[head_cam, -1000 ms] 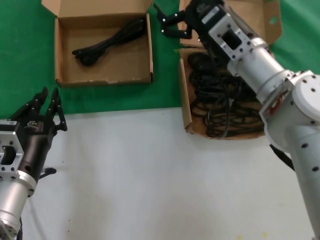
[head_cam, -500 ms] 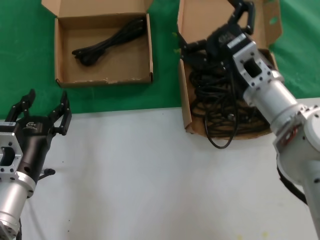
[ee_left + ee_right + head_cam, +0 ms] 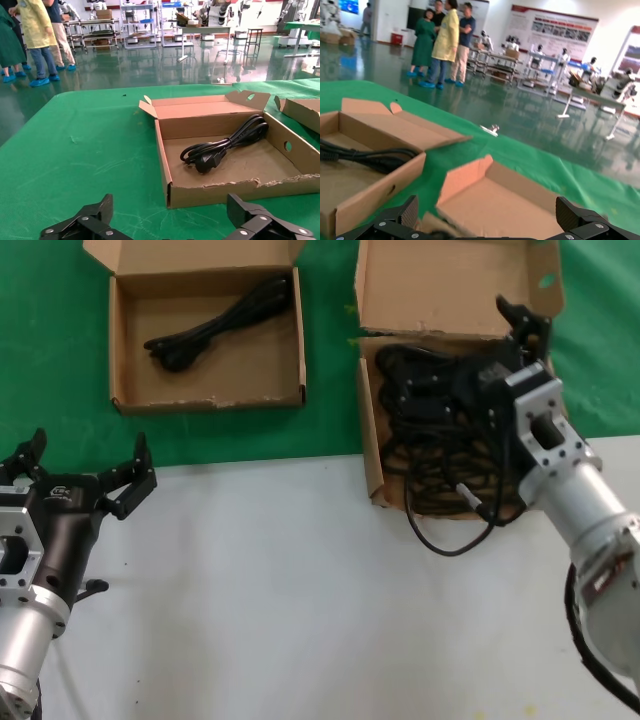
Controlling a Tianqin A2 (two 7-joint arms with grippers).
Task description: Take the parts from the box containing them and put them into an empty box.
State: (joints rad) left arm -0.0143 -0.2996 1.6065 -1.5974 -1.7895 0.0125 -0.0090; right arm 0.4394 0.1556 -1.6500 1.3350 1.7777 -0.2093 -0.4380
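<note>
The smaller shallow carton (image 3: 135, 400) at the far left holds one folded black cord (image 3: 215, 325); both show in the left wrist view, carton (image 3: 240, 192) and cord (image 3: 225, 147). The larger carton (image 3: 450, 285) at the far right holds a tangled pile of black cords (image 3: 440, 455). One loop (image 3: 450, 543) of my right arm's own cable hangs above its front rim. My right gripper (image 3: 465, 360) is open, high over the pile at the carton's rear, holding nothing; it also shows in the right wrist view (image 3: 487, 217). My left gripper (image 3: 85, 465) is open and empty, near the front left (image 3: 171, 212).
Green cloth (image 3: 40, 340) covers the far half of the table and a white surface (image 3: 300, 590) the near half. The two cartons stand side by side with a narrow green gap (image 3: 330, 350) between them. People and racks stand far behind the table.
My right gripper swung from the larger carton's rear left corner to the right, down over the pile. My right arm's own cable loop moved along with the arm, over the front rim. My left gripper's fingers spread wider.
</note>
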